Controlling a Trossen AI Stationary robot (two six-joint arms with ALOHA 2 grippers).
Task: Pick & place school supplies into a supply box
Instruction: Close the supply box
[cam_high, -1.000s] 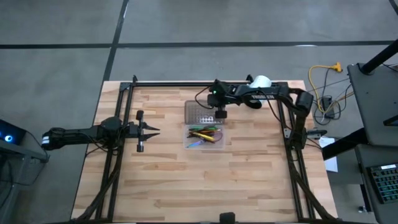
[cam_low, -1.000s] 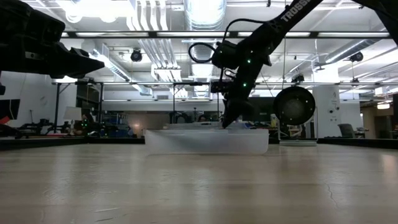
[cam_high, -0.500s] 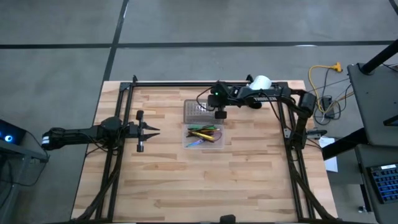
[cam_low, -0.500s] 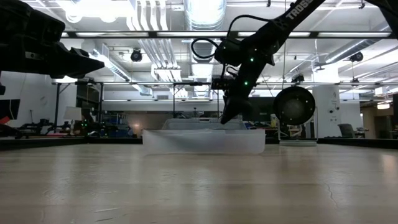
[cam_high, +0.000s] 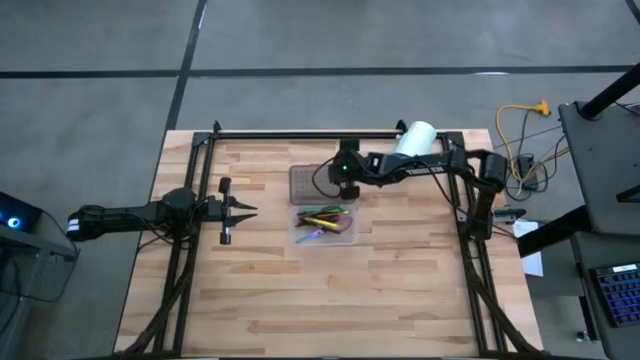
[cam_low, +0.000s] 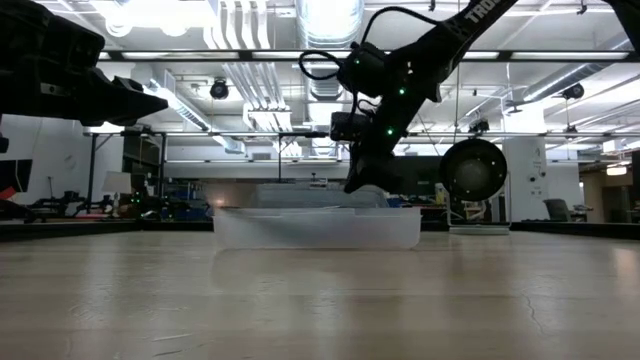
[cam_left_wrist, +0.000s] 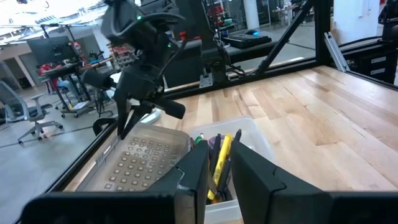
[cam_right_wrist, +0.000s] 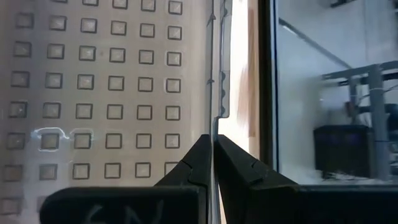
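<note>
A: Near counter centre, the supply box (cam_high: 325, 226) holds the school supplies (cam_high: 322, 216); right end effector (cam_high: 343, 187), at its 12 o'clock, pinches the lid (cam_high: 312, 184) edge.
B: Thin grip may slip, and the lid drops open again. Left end effector (cam_high: 243, 210) waits at 9 o'clock; slightly open and empty

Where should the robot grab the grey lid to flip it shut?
Probably by the lid's thin free edge, the side away from the box of pencils. It is open with its far edge tilted up, so only its rim gives the fingers a hold. The right pincer comes in from above there, shut on that edge.
</note>
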